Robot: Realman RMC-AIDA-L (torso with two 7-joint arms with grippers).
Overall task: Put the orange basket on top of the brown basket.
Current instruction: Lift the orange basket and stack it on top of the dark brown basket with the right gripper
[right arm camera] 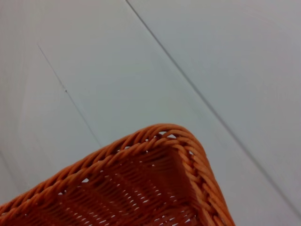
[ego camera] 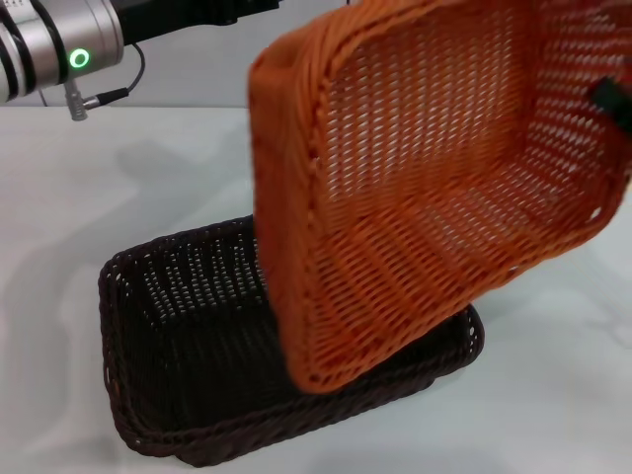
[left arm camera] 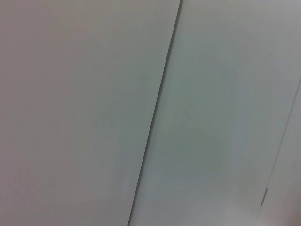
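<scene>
The orange basket [ego camera: 444,178], cut off at twelve and three o'clock in the head view, hides the brown basket's [ego camera: 188,336] far right corner, and only a dark sliver of the right gripper [ego camera: 614,102] shows at its rim.

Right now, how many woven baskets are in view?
2. The orange basket hangs tilted in the air, above the brown basket, which sits on the table. None seems hidden.
</scene>
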